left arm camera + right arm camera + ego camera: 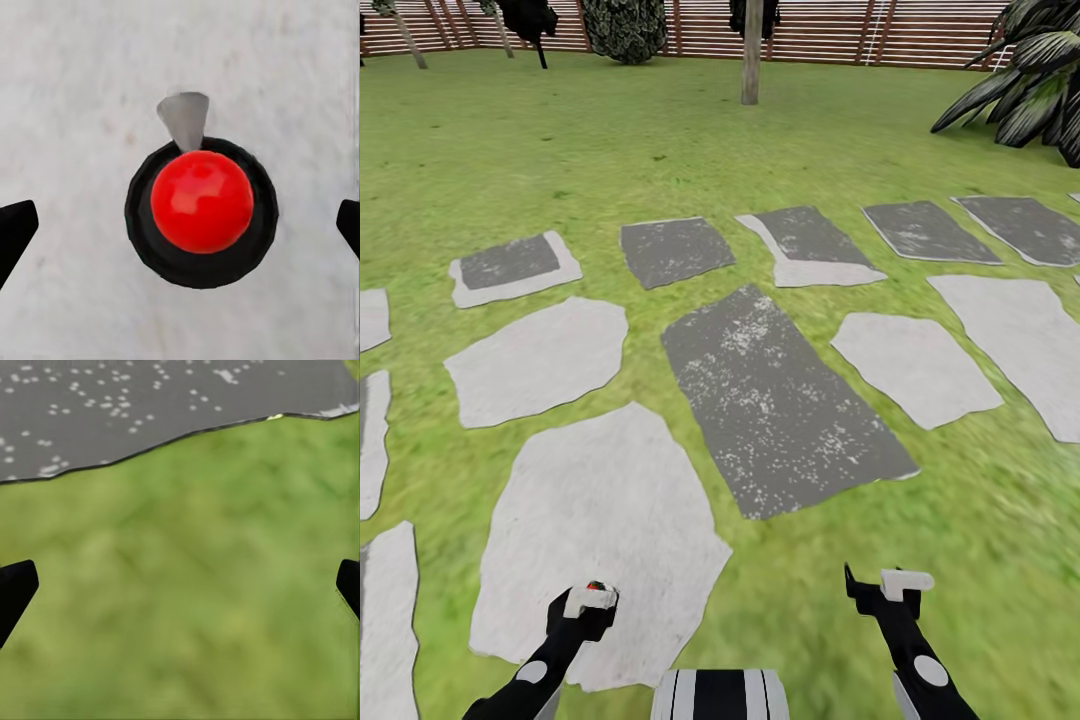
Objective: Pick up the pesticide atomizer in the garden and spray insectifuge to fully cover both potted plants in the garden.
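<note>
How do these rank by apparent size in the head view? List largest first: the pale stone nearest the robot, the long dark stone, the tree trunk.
1. pale stone, also nearest.
2. long dark stone.
3. tree trunk, far off, so true size unsure.

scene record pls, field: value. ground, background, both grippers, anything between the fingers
ground: lawn with pale stepping stone and dark stepping stone
background: slat fence, tree trunk, striped-leaf bush
left gripper: open, over the pale stepping stone
between left fingers: red-domed object with black collar and grey spout, visible fingertips apart from it; possibly the atomizer, unconfirmed
right gripper: open, nothing between fingers, over grass beside the dark stepping stone
</note>
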`<state>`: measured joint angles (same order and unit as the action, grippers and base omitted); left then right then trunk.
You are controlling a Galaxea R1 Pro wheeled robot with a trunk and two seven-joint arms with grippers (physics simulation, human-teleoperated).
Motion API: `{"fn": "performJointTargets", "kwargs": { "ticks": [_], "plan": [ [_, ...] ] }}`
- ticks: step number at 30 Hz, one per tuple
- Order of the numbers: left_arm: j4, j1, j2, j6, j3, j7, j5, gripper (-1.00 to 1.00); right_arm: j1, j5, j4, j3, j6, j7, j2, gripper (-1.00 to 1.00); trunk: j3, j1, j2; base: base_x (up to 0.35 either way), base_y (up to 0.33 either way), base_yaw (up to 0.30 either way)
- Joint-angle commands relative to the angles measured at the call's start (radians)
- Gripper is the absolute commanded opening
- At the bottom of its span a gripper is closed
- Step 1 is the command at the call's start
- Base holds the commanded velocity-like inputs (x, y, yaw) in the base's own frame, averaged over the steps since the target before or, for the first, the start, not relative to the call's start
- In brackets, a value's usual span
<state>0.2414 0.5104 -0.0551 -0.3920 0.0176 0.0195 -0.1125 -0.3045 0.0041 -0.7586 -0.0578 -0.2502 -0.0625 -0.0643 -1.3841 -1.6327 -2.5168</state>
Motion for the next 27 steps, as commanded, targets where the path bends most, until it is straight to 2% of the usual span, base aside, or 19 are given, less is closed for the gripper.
{"fn": "performJointTargets", "kwargs": {
  "ticks": [1,21,27],
  "plan": [
    [-0.001,0.000,0.000,-0.003,0.002,0.000,-0.008,1.00,0.000,0.001,0.001,0.001,-0.003,-0.003,0.000,1.00,-0.001,0.000,0.000,0.167,-0.126,0.000],
    [-0.001,0.000,0.000,-0.004,0.002,0.000,-0.008,1.00,0.000,0.000,0.001,0.001,-0.003,-0.003,0.000,1.00,-0.001,0.000,0.000,0.019,-0.013,0.037],
    [-0.001,0.000,0.001,-0.004,0.002,0.000,-0.008,1.00,0.000,0.000,0.001,0.001,-0.003,-0.003,0.000,1.00,-0.001,0.000,0.000,-0.117,-0.064,0.000]
  ]
}}
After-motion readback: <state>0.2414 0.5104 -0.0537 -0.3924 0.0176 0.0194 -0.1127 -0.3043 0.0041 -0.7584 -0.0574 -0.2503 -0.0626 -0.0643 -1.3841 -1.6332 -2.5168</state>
